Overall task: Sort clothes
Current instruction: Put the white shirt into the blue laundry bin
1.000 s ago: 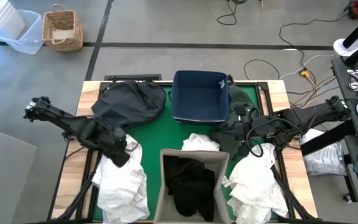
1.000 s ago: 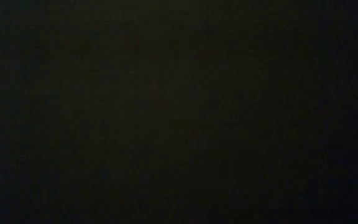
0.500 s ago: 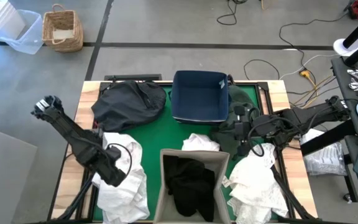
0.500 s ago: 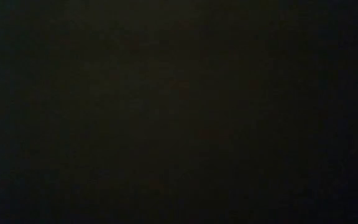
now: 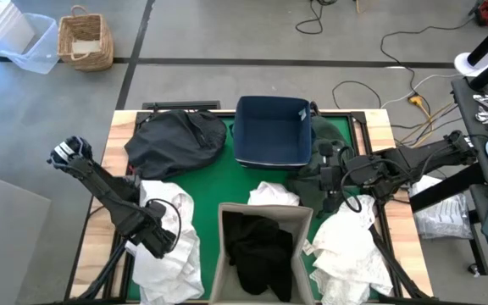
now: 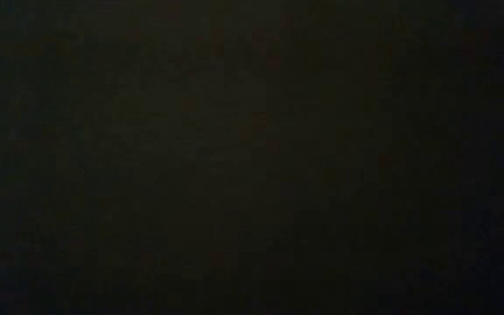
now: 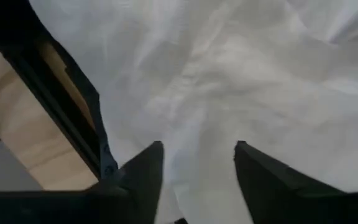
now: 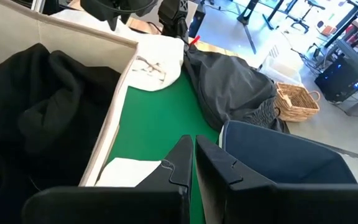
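My left gripper (image 7: 194, 177) hangs low over the white garment (image 5: 163, 246) at about eight o'clock on the bench (image 5: 121, 123), its fingers (image 7: 145, 171) apart with wrinkled white cloth showing between them. My right gripper (image 8: 193, 155) sits at about three o'clock, fingers pressed together and holding nothing. A charcoal garment (image 5: 176, 140) lies at eleven o'clock beside the navy bin (image 5: 269, 127). Black clothing (image 5: 257, 246) fills the beige bin (image 5: 224, 254) at six o'clock, another white pile (image 5: 350, 246) at four o'clock.

A garment (image 5: 259, 246) lies in the near bin (image 5: 224, 246), behind it another bin (image 5: 269, 131), clothes piled either side.
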